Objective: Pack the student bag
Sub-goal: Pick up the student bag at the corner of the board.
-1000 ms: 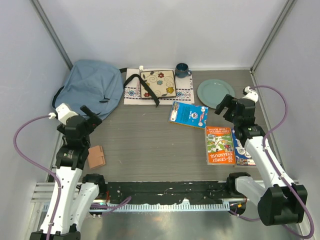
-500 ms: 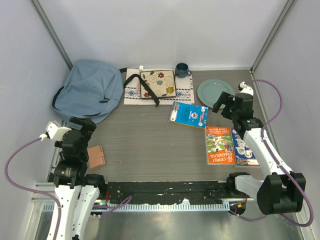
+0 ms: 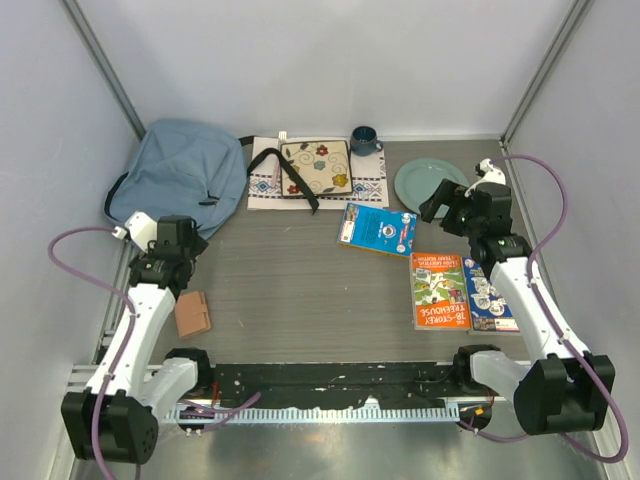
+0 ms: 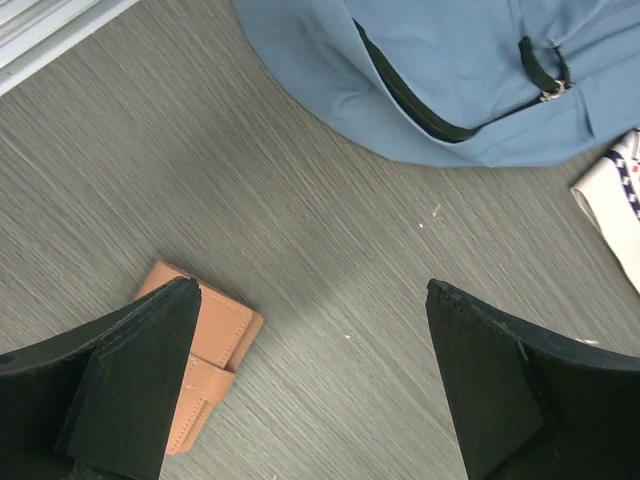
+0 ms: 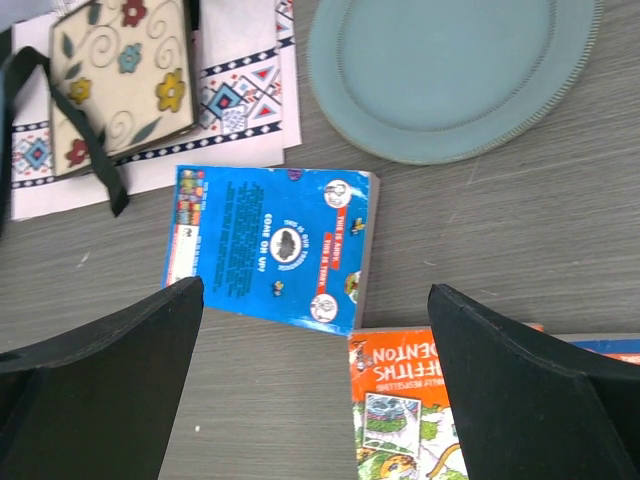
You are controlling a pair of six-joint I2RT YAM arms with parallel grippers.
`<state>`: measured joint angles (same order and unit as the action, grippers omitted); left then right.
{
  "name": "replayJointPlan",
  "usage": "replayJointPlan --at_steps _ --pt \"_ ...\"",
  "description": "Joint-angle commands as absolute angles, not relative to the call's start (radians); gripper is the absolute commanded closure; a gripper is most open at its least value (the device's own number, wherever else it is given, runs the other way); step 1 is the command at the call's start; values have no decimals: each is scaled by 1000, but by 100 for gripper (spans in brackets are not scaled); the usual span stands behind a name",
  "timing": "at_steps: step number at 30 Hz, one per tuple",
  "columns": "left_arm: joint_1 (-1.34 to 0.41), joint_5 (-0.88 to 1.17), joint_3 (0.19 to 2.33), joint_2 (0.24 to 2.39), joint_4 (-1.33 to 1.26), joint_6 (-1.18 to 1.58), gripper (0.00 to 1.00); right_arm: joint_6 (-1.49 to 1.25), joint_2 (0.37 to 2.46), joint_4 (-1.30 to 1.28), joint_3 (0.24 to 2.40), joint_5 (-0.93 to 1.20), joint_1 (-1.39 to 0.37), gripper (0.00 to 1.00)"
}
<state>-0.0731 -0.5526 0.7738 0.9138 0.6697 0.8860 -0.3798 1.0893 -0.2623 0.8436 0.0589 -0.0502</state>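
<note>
Light-blue backpack (image 3: 180,180) lies flat, upper left of the frame.
Orange book (image 3: 438,290) at lower right reads "TREEHOUSE"; left gripper (image 4: 308,290) and right gripper (image 5: 315,290) both hang with jaws wide, holding nothing.

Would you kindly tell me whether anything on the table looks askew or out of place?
A black strap lies across the floral square dish on the patterned mat, and the blue book lies at an angle to the orange book near it. Nothing looks spilled or damaged.

Student bag (image 4: 450,50) wholly inside frame
</note>
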Motion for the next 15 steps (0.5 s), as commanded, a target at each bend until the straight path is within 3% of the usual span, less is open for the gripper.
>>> replayJointPlan --at_steps 1,7,15 --pt "-17 -612 785 954 556 862 1 -425 1048 -221 877 153 -48 0" --pt "153 -500 830 1108 459 848 0 -474 1028 -192 870 207 -49 0" --pt "242 -402 960 1368 355 805 0 -525 1029 -144 856 265 -48 0"
